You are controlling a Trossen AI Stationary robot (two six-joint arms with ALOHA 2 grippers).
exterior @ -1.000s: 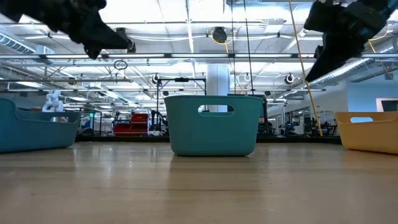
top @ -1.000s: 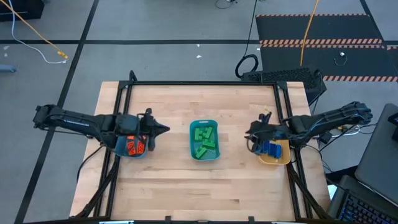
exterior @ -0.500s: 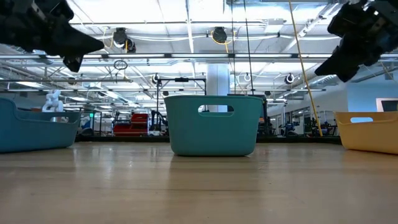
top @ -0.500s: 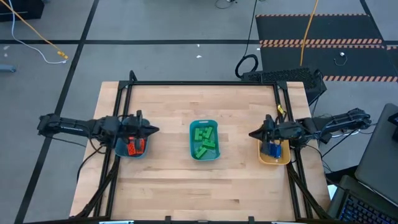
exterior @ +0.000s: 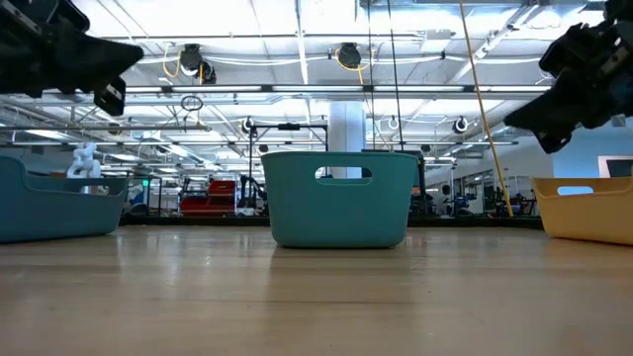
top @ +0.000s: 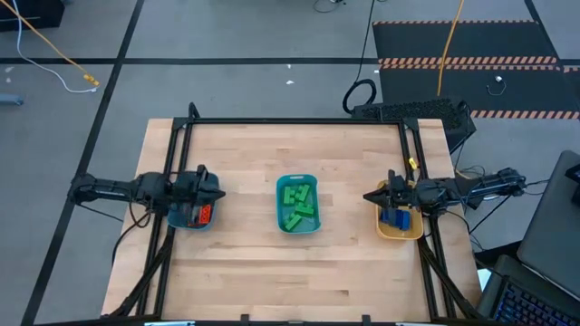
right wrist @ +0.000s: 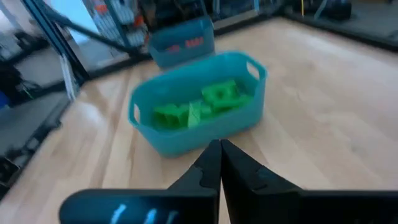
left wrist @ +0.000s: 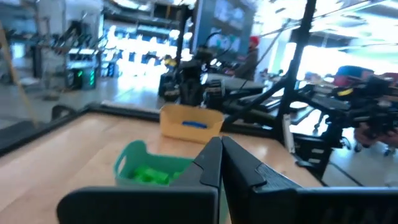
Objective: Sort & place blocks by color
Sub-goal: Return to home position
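Orange blocks (top: 202, 215) are seen in the left bin (top: 192, 226), green blocks (top: 298, 205) in the middle bin (top: 279, 208) and blue blocks (top: 395, 218) in the yellow bin (top: 404, 235). The left gripper (top: 217, 192) is seen above the left bin and the right gripper (top: 369, 196) above the yellow bin. Both are pressed closed, with nothing gripped.

I count three sorted groups. The green blocks (top: 298, 205) lie jumbled at angles in the middle teal bin (top: 280, 188). The orange blocks (top: 203, 214) sit in the left bin (top: 195, 225), only partly visible. The blue blocks (top: 395, 219) rest in the yellow bin (top: 405, 234), far right.
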